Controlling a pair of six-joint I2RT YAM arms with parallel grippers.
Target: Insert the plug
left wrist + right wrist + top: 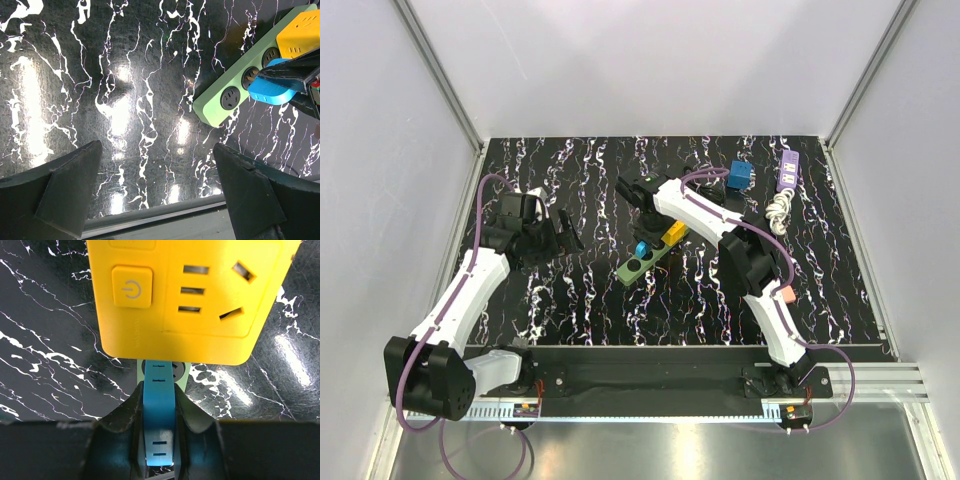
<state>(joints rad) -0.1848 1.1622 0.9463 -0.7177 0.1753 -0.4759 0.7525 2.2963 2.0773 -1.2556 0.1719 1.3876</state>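
Observation:
A green power strip [642, 262] lies at mid table; it also shows in the left wrist view [235, 85]. A yellow adapter [674, 233] sits plugged on its far end and fills the top of the right wrist view [192, 295]. My right gripper [159, 410] is shut on a blue plug [159, 405], held over a strip socket beside the adapter; the plug also shows in the top view [642, 249] and the left wrist view [272, 90]. My left gripper [560, 232] is open and empty, left of the strip, its fingers [65, 185] over bare table.
A blue cube plug [740, 176], a purple power strip [787, 170] and a coiled white cable [778, 212] lie at the back right. White walls with metal posts enclose the table. A metal rail runs along the near edge.

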